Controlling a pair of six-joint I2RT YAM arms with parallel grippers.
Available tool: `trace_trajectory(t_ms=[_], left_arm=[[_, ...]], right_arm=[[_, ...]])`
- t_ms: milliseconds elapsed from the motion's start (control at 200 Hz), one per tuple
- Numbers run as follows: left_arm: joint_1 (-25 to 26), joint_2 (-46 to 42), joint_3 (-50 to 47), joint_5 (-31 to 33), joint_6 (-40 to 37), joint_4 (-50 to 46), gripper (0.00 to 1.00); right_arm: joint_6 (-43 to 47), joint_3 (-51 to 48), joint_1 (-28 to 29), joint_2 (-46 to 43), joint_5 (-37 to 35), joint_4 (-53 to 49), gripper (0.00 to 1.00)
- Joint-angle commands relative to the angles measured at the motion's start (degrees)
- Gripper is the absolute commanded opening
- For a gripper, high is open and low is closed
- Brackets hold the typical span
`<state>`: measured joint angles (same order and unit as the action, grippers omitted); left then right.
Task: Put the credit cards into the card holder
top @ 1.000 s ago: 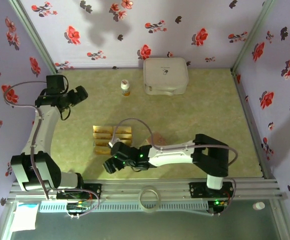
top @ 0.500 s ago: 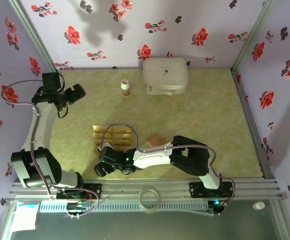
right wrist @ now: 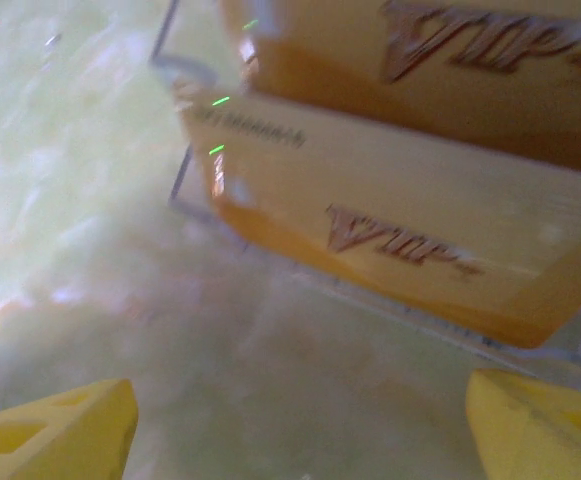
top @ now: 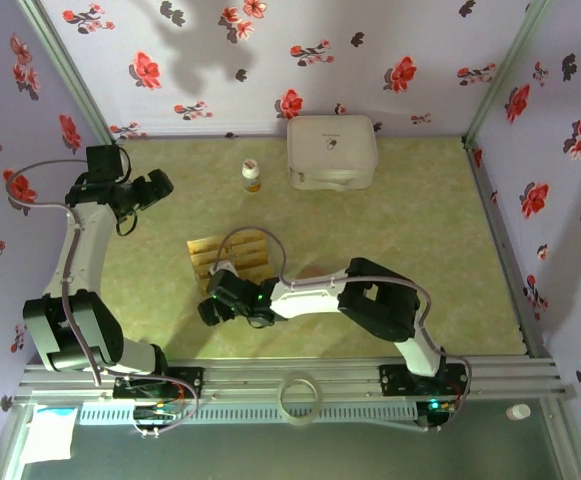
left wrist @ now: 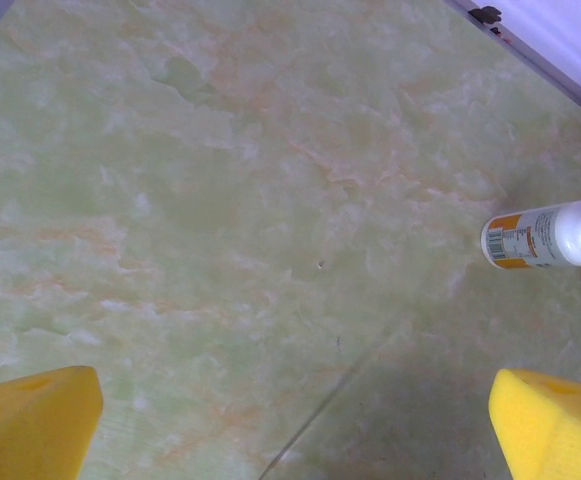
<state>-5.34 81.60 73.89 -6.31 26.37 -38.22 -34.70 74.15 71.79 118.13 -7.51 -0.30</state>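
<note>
Several gold credit cards (top: 232, 252) lie in overlapping rows at the table's middle left. In the right wrist view they are close ahead, shiny yellow credit cards (right wrist: 390, 205) with "VIP" lettering. My right gripper (top: 212, 308) hovers low at their near edge, and its yellow fingertips (right wrist: 55, 430) stand wide apart over bare table, so it is open and holds nothing. A pinkish corner of the card holder (top: 313, 271) peeks out from behind the right forearm. My left gripper (top: 157, 186) is far off at the back left, open and empty, with bare table between its pads (left wrist: 30, 420).
A large white rounded box (top: 331, 151) stands at the back centre. A small white bottle (top: 252, 176) with an orange label stands left of it; the left wrist view shows the bottle (left wrist: 545, 235) at the right. Patterned walls enclose the table.
My right gripper edged a little toward the back, to the cards' near-left corner, and its forearm now covers more of the card holder. The left arm barely shifted.
</note>
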Motion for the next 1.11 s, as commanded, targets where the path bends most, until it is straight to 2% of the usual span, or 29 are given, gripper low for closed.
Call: trace_trajectory(t_ms=[0,160,400,665,895,1100], left_arm=[[-0.7,-0.8,-1.1,-1.1,-1.4,-0.4,1.00],[-0.7,-3.3,-5.9,-0.3,-0.1,0.5,1.00],[-0.8,-8.5,-16.9,4.7,5.7,1.7,1.00],[-0.7,-13.1,-27.9,5.1,11.4,2.9,1.00],[1.8,-12.9,-33.3,6.0,15.6,6.2,1.00],[5.7,-8.3,-33.8,6.7,16.9,9.8,1.00]], right_arm=[[0.4,0.8,-1.7,1.0,-3.3,0.3,0.86],[0.6,1.8,-4.7,1.8,-3.0,0.8,0.86],[0.1,2.7,-8.5,2.7,-1.5,1.8,0.86],[-1.2,2.4,-11.1,2.3,2.2,3.3,0.86],[-2.9,-0.5,-11.8,-3.6,7.2,3.0,0.86],[-2.9,-3.0,-14.1,-10.9,7.6,-0.6,0.86]])
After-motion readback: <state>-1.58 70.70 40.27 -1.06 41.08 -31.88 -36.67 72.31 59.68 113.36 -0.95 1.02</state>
